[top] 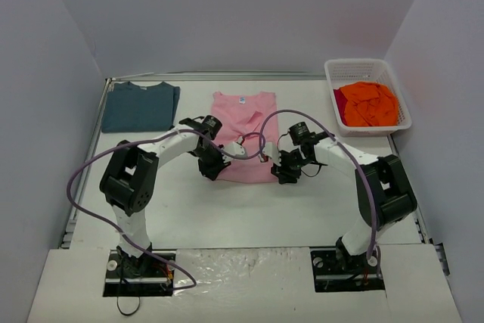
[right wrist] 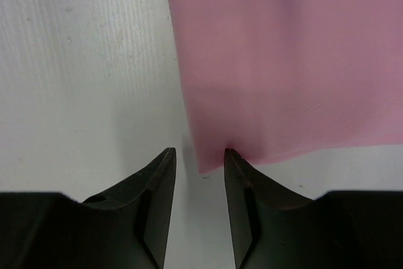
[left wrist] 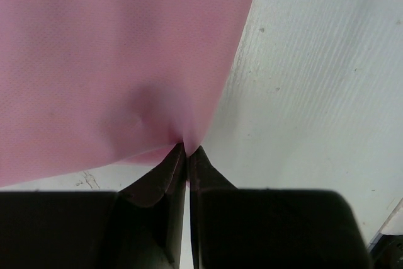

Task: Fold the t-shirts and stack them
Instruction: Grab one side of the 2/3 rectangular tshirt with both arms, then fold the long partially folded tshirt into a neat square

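Note:
The light pink t-shirt [top: 243, 122] lies flat in the middle of the table, folded narrow. My left gripper [top: 214, 166] is at its near left corner, shut on a pinch of the pink fabric [left wrist: 113, 61], which puckers at the fingertips [left wrist: 187, 149]. My right gripper [top: 286, 174] is at the near right corner. It stands open, and the pink corner [right wrist: 289, 61] reaches into the gap and touches the right finger [right wrist: 234, 162]. The dark teal-blue t-shirt [top: 140, 106] lies folded at the back left. The orange t-shirt [top: 367, 104] sits crumpled in the basket.
A white mesh basket [top: 367, 63] stands at the back right against the wall. White walls close in the table on three sides. Purple cables loop over both arms above the pink shirt.

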